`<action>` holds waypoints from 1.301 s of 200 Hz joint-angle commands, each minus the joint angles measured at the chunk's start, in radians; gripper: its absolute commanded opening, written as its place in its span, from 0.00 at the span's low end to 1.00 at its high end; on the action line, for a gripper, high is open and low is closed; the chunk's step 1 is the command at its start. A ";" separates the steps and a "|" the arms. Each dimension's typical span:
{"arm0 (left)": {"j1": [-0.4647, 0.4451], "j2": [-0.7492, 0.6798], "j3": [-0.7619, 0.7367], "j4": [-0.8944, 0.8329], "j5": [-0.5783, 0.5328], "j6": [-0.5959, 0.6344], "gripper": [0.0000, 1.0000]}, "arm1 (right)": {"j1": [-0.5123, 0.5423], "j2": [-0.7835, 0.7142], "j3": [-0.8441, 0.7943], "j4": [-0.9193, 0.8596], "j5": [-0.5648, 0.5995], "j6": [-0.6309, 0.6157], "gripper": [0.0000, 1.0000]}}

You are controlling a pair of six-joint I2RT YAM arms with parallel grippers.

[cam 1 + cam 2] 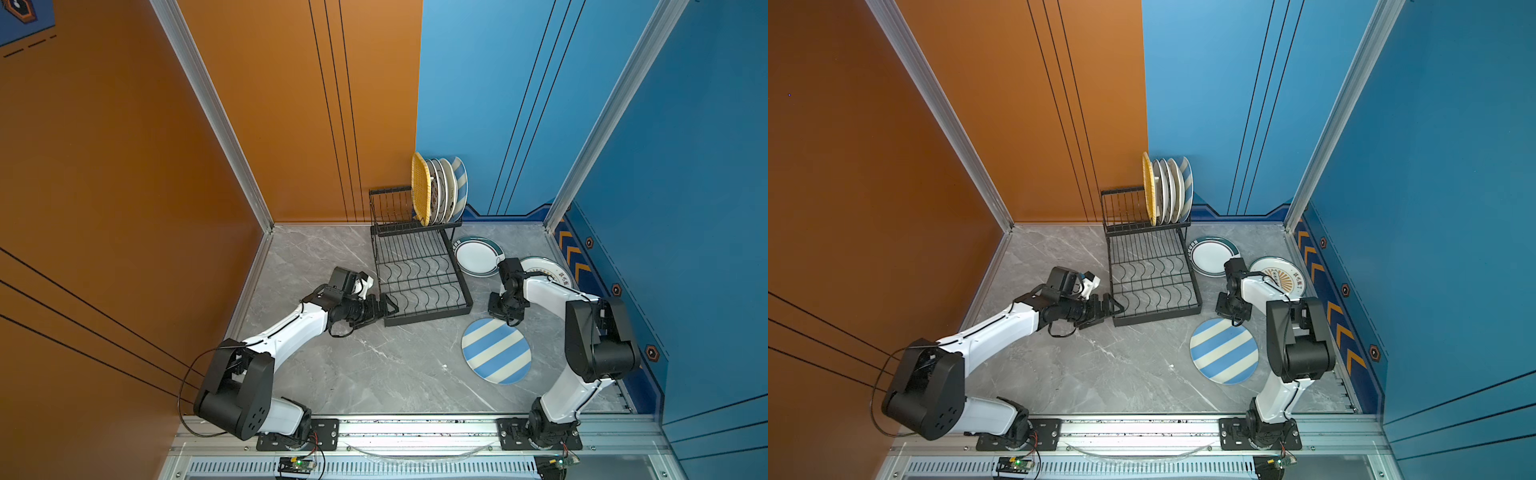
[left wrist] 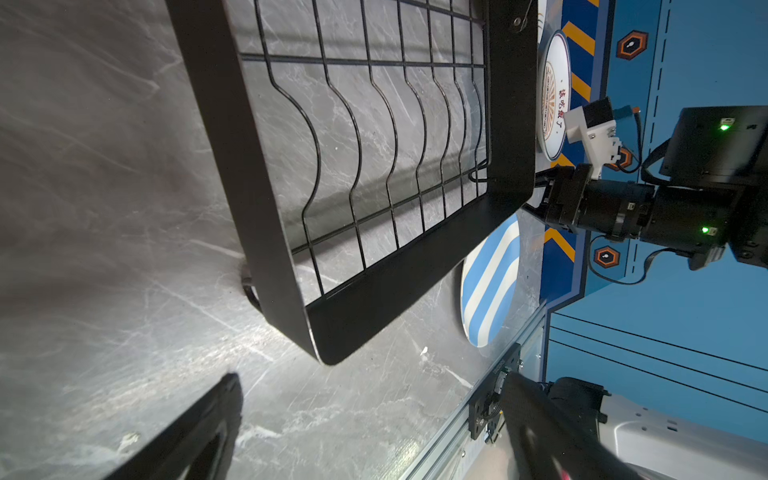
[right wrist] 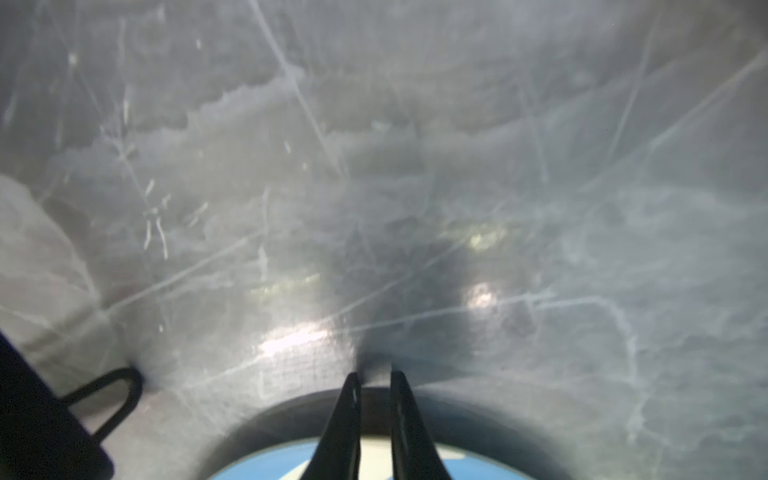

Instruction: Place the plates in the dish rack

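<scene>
One blurred view — striped plate (image 3: 270, 463) cut off behind the right claw (image 3: 372, 376)

**Eight plates, one rack, two arms**

There are eight plates:
- one yellow woven plate (image 1: 419, 187)
- two blue-cream striped ones, the racked striped plate (image 1: 460, 178) and the flat striped plate (image 1: 496, 351)
- three white racked plates (image 1: 441, 191)
- one green-rimmed plate (image 1: 476, 257)
- one sunburst plate (image 1: 557, 272)

There is one dish rack (image 1: 419, 270). There are two arms, the left arm (image 1: 291, 328) and the right arm (image 1: 552, 291).
</scene>
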 commanded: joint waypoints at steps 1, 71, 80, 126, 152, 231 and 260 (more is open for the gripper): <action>-0.013 -0.028 -0.025 0.000 0.032 0.031 0.98 | 0.029 -0.053 -0.043 -0.045 -0.005 0.054 0.17; -0.038 -0.042 -0.051 0.000 0.068 0.046 0.98 | -0.209 -0.347 -0.230 -0.062 -0.054 0.128 0.71; -0.044 -0.040 -0.052 -0.001 0.069 0.048 0.98 | -0.251 -0.366 -0.258 -0.062 -0.084 0.127 0.76; -0.071 -0.038 -0.052 0.000 0.076 0.048 0.98 | -0.359 -0.395 -0.356 -0.024 -0.186 0.134 0.89; -0.079 -0.038 -0.057 0.001 0.075 0.050 0.98 | -0.358 -0.400 -0.383 0.021 -0.236 0.157 0.92; -0.087 -0.071 -0.086 0.001 0.056 0.034 0.98 | -0.197 -0.402 -0.427 0.064 -0.272 0.236 0.94; -0.088 -0.085 -0.102 0.001 0.054 0.031 0.98 | -0.098 -0.416 -0.434 0.071 -0.259 0.280 0.94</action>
